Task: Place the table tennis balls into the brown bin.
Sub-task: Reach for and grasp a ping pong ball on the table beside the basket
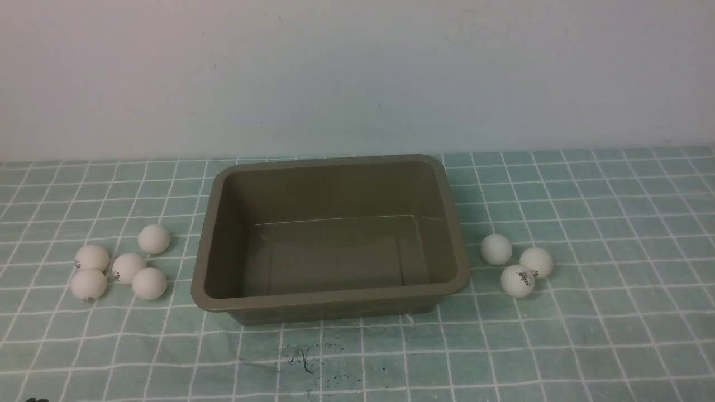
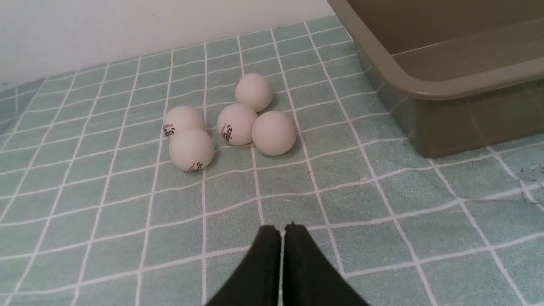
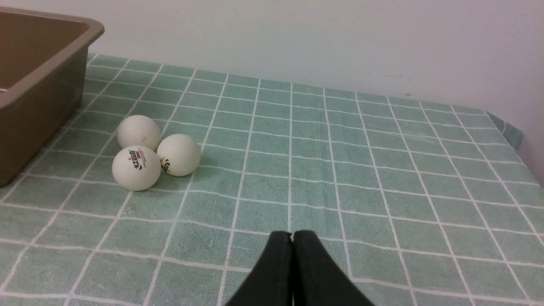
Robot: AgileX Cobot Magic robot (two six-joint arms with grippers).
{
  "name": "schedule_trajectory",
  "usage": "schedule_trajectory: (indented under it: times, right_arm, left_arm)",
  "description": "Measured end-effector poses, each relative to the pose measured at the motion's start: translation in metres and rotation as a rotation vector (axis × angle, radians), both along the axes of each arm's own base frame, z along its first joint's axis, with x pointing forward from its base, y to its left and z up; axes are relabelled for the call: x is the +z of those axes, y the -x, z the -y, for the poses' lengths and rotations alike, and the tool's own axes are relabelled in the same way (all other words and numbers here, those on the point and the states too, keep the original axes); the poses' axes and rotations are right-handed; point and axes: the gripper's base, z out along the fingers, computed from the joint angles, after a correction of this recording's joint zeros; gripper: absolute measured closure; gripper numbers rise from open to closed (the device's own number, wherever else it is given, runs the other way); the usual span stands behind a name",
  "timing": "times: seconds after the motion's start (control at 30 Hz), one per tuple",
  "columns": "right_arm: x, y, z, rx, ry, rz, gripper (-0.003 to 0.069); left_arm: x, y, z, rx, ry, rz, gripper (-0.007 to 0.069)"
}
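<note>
Left tool [image 2: 282,231]: jaws fully closed, nothing held. Front view, left of centre: five balls [image 1: 128,268] lie clustered on the desk [image 1: 614,335]. Centre: the bin [image 1: 329,297] stands upright. Right of centre: three balls [image 1: 517,280] lie near the bin. Right tool [image 3: 292,236]: jaws fully closed, nothing held.

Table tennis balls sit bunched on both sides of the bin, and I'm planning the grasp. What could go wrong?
The five left balls are bunched: gripping one could send neighbours rolling. The three right balls likewise. The left gripper and right gripper are shut; descending unopened, they would probably push balls away.
</note>
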Motion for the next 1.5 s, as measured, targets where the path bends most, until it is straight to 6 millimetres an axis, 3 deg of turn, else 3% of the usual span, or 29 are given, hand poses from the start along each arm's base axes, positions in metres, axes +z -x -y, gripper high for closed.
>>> schedule_trajectory:
  times: [0.87, 0.97, 1.17, 1.3, 1.43, 1.5]
  right_arm:
    - [0.000, 0.000, 0.000, 0.000, 0.000, 0.000, 0.0673]
    - [0.000, 0.000, 0.000, 0.000, 0.002, 0.000, 0.0673]
    - [0.001, 0.000, 0.000, -0.001, 0.014, 0.013, 0.0673]
    - [0.007, -0.002, -0.001, -0.002, -0.116, 0.103, 0.0673]
    - [0.028, -0.002, -0.001, -0.017, -0.570, 0.335, 0.0673]
    - [0.033, -0.001, 0.001, -0.024, -0.681, 0.389, 0.0673]
  left_arm:
    - [0.001, -0.001, 0.000, 0.000, -0.014, 0.020, 0.0629]
    - [0.009, -0.003, 0.001, 0.017, 0.102, 0.102, 0.0629]
    - [0.032, -0.004, -0.002, 0.097, 0.583, 0.341, 0.0629]
    - [0.043, -0.003, -0.009, 0.144, 0.732, 0.466, 0.0629]
    - [0.060, 0.004, -0.025, 0.233, 0.864, 0.726, 0.0629]
    - [0.076, 0.010, -0.029, 0.240, 0.892, 0.824, 0.0629]
